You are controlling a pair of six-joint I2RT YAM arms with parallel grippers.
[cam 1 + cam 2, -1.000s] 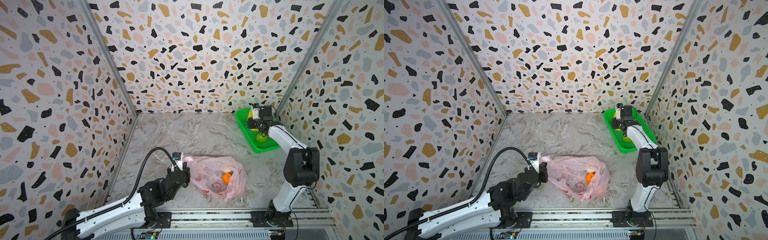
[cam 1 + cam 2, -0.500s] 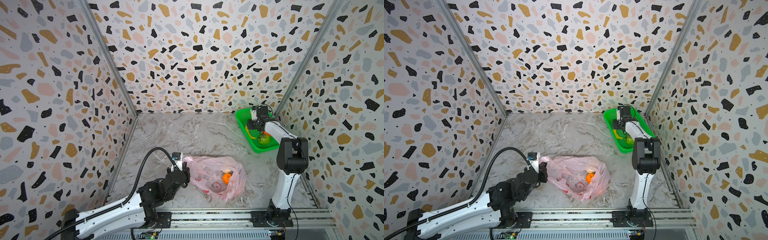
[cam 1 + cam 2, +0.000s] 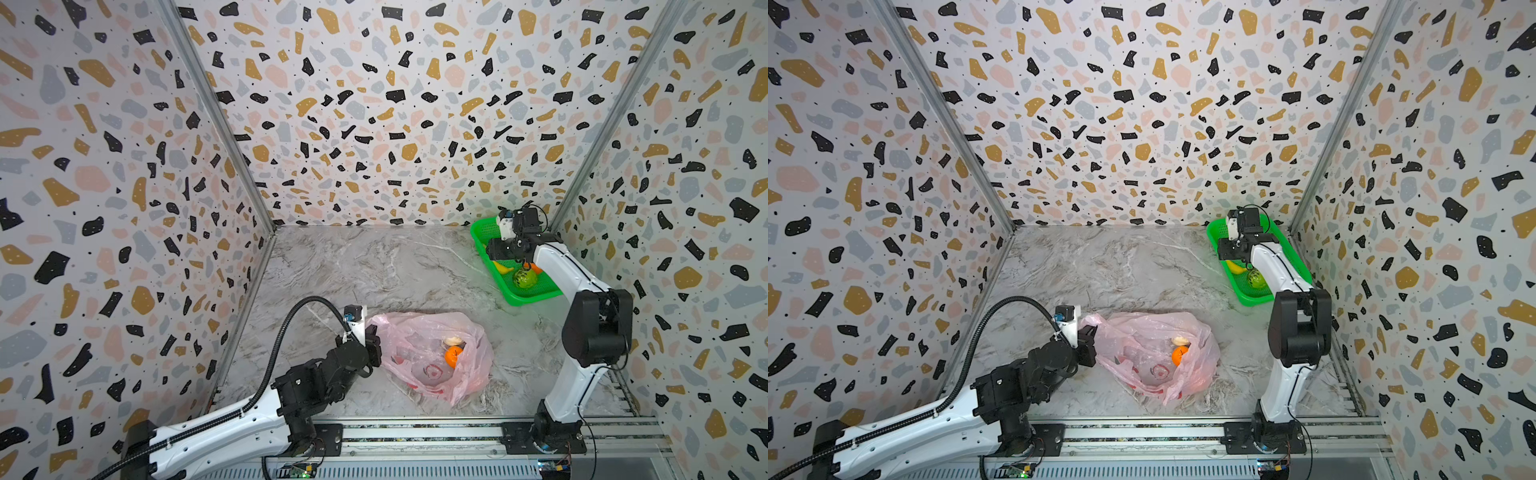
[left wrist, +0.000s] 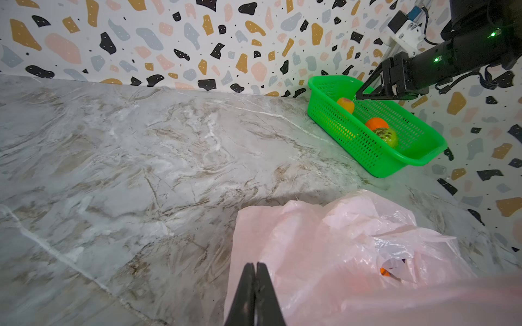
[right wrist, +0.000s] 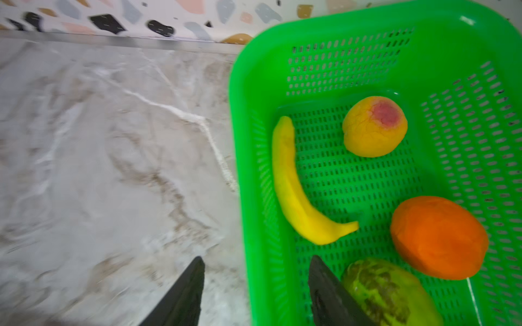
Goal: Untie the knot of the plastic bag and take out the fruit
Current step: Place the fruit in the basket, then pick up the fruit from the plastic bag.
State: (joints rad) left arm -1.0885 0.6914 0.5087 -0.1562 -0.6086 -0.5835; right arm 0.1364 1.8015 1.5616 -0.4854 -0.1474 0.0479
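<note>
The pink bag (image 3: 432,357) lies crumpled near the front rail, its edge pinched by the closed left gripper (image 4: 255,266). The right gripper (image 5: 255,261) is held spread over the basket (image 5: 248,118); the banana (image 5: 293,192) lies along its wall.

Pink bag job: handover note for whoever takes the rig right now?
Left gripper: shut, pinching the plastic bag at its edge.
Right gripper: open, empty, over the green basket.
Done: bag open; banana, peach, orange and green fruit in the basket.
Left: orange fruit and cream fruit in the bag.
</note>
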